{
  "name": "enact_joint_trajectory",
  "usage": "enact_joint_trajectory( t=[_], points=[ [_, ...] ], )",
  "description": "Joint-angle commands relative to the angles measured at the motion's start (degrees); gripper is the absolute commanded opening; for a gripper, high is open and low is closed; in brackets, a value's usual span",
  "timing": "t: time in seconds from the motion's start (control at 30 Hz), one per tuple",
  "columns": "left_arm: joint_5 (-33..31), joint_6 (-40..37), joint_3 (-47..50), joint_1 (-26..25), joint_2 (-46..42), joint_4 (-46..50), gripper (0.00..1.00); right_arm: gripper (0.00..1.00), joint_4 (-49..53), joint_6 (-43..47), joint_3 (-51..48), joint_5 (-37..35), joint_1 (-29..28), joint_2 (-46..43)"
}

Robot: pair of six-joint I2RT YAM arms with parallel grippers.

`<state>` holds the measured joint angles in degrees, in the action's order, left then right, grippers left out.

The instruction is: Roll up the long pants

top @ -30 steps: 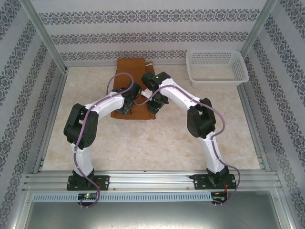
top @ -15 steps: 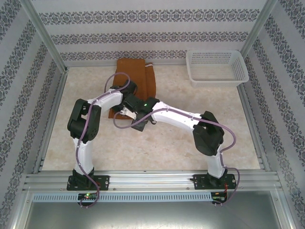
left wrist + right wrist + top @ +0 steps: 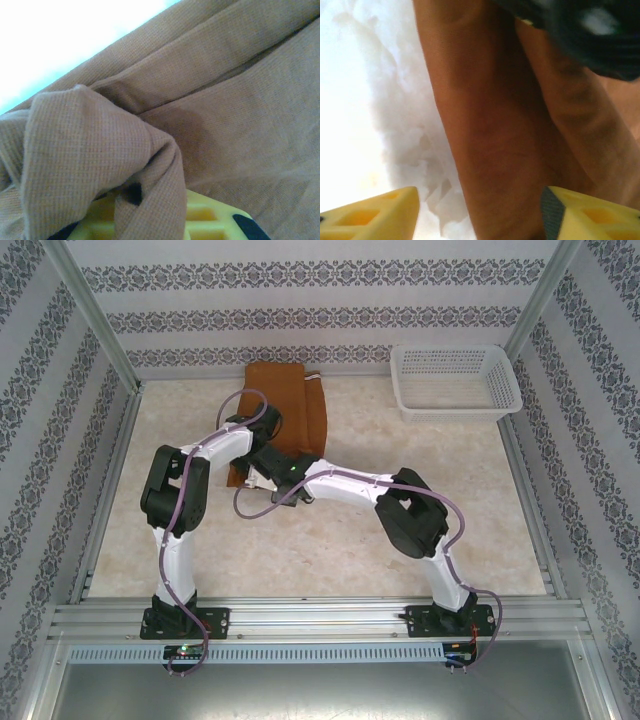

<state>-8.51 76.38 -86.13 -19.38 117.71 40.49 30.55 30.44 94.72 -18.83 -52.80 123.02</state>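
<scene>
1. Two arms of mine lean over one spot: the near end of the long pants (image 3: 290, 400), plain rust-brown trousers of soft knit fabric. They lie lengthwise at the far middle of the pale marbled table (image 3: 350, 540), with their far end at the foot of the back wall.
2. From above, my wrists and a looping purple cable (image 3: 262, 508) cover that near end, so the hem is hidden and I cannot make out the fingers there.
3. My left gripper (image 3: 150, 217) is clamped on a fold of the pants. Its wrist view has the yellow fingers (image 3: 210, 220) drawn together at the bottom edge, with a raised hump of cloth pinched between them and draped over them. The tips are buried in fabric.
4. My right gripper (image 3: 480, 220) is open close beside it and holds nothing. One yellow finger sits at each bottom corner, both cut off by the frame, and a band of the brown cloth runs up between them.
5. Left of that band the table is washed out to white glare.
6. One dark blurred shape (image 3: 590, 35) crosses the top right of the right wrist view, too soft for me to identify.
7. One white plastic lattice basket (image 3: 460, 405) sits at the far right corner, well apart from the pants.
</scene>
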Motion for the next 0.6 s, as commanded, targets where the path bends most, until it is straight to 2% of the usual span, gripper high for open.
enact_joint_trajectory(
  t=[0.0, 0.03, 0.07, 0.1, 0.13, 0.2, 0.3, 0.37, 0.43, 0.57],
  points=[
    [0.94, -2.03, 0.09, -2.07, 1.05, -1.56, 0.31, 0.46, -4.08, 1.52, -0.85, 0.64, 4.03, 4.25],
    [1.28, -2.47, 0.17, -2.09, 0.90, -2.02, 0.44, 0.36, -3.68, 1.15, -1.01, 1.62, 4.42, 4.65],
    [1.55, -2.80, 0.12, -2.10, 0.81, -2.44, 0.57, 0.35, -3.56, 0.81, -1.20, 2.21, 4.72, 4.91],
    [1.66, -3.05, 0.20, -2.06, 0.56, -2.97, 0.80, 0.36, -3.89, 0.52, -1.78, 2.47, 5.00, 4.95],
    [1.70, -3.22, 0.33, -2.04, 0.31, -3.50, 0.93, 0.39, -4.23, 0.37, -2.28, 2.56, 5.22, 5.04],
    [1.74, -3.24, 0.51, -2.00, -0.09, -4.11, 0.95, 0.45, -4.22, -0.06, -3.00, 2.98, 5.66, 5.40],
    [1.80, -3.29, 0.22, -1.85, -0.17, -4.39, 1.00, 0.43, -3.08, -0.74, -3.05, 4.24, 6.03, 5.94],
    [1.83, -3.47, 0.06, -1.76, -0.20, -4.49, 1.00, 0.33, -1.83, -1.59, -2.61, 5.45, 6.42, 6.37],
    [1.84, -3.56, -0.26, -1.37, -0.50, -4.33, 1.00, 0.01, -0.79, -2.32, -2.42, 6.84, 6.78, 6.58],
    [1.60, -3.69, -2.19, 1.20, -2.23, -4.13, 1.00, 0.00, 1.45, -3.93, -2.21, 9.07, 7.29, 5.95]
  ],
)
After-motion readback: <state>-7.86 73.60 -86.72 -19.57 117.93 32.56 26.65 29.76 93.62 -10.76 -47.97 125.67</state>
